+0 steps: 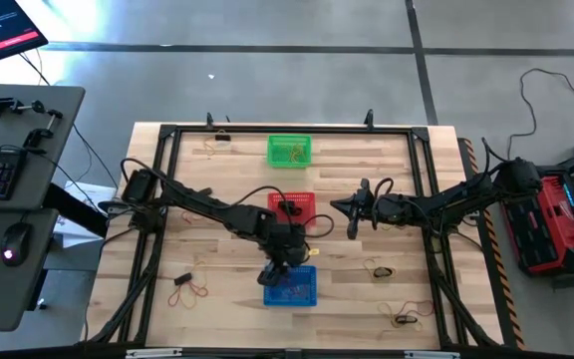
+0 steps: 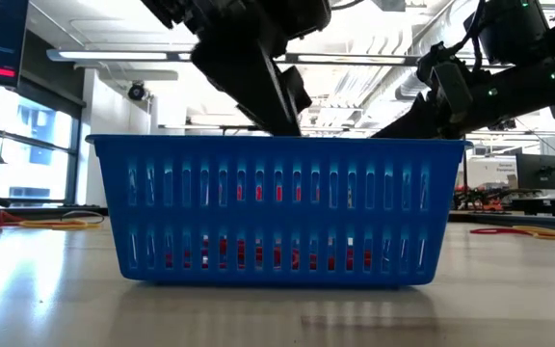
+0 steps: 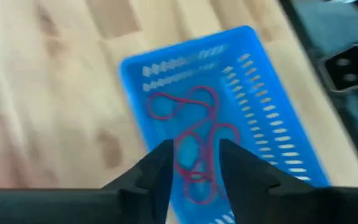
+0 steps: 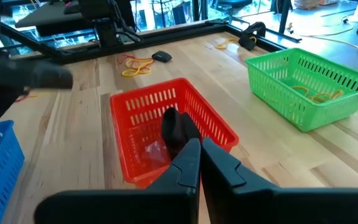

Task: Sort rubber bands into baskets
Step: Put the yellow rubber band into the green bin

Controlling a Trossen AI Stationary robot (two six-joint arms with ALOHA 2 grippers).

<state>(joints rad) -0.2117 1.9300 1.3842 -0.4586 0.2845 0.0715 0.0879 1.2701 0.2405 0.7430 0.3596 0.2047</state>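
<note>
Over the blue basket point(image 1: 290, 286) your left gripper point(image 3: 193, 163) hangs part open, holding nothing, red bands point(image 3: 191, 134) lying below; your right gripper point(image 4: 199, 151), shut empty, waits by the red basket point(image 4: 129, 130).

The left wrist view is blurred, so the red loops point(image 3: 194, 140) in the blue basket point(image 3: 253, 81) cannot be counted. The left claw point(image 1: 272, 271) partly hides that basket from above; its near end is in view.

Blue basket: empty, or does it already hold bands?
Not empty. The left wrist view shows red-orange rubber bands lying inside the blue basket, below the left gripper, whose fingers are parted.
</note>
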